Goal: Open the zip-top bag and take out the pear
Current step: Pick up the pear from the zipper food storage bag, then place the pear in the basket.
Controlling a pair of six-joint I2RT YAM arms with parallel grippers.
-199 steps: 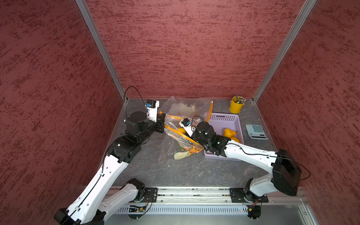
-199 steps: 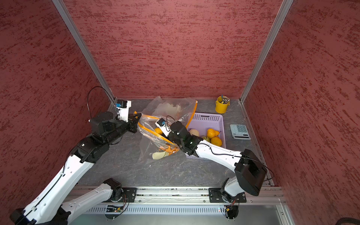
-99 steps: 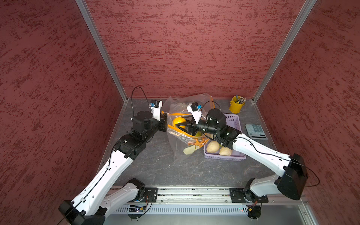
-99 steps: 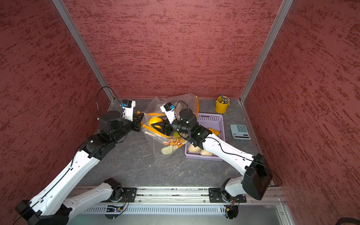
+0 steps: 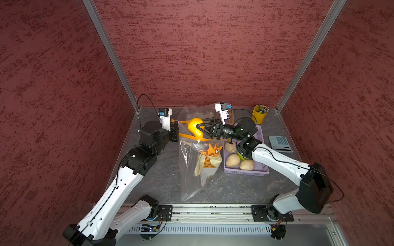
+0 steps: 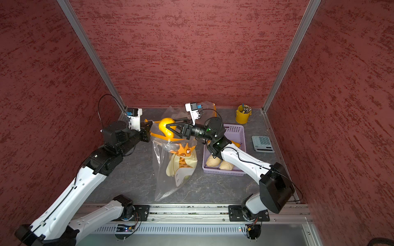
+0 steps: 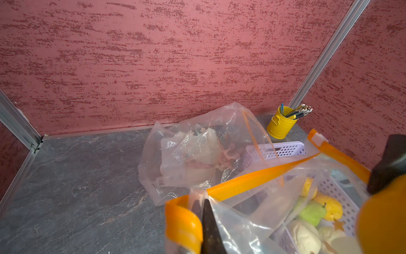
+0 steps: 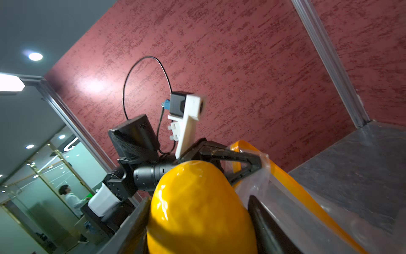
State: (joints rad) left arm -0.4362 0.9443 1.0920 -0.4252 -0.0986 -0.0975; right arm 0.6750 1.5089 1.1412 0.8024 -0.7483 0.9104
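The right end effector (image 5: 200, 130) grips the pear (image 5: 192, 126) at the mouth of the zip-top bag (image 5: 189, 170); the left end effector (image 5: 176, 127), at its 9 o'clock, clamps the rim (image 7: 252, 180).

The zip-top bag (image 5: 190, 170) is in the middle of the table (image 5: 162, 183), with its bottom toward the front edge and its open mouth raised toward the back. A giraffe is printed on it, in the lower half. The left gripper (image 5: 177, 130) is at the left end of the mouth and pinches the rim. The right gripper (image 5: 198, 130) reaches in from the right and has the pear (image 5: 191, 125) between its fingers, at the mouth. A second bag (image 7: 197, 154) lies behind, by the back wall. A basket (image 5: 245, 172) stands just right of the zip-top bag, with food pieces (image 5: 232, 160) in it. A calculator (image 5: 279, 143) lies right of the basket. A cup (image 5: 259, 116) stands behind the basket, in the back right corner.
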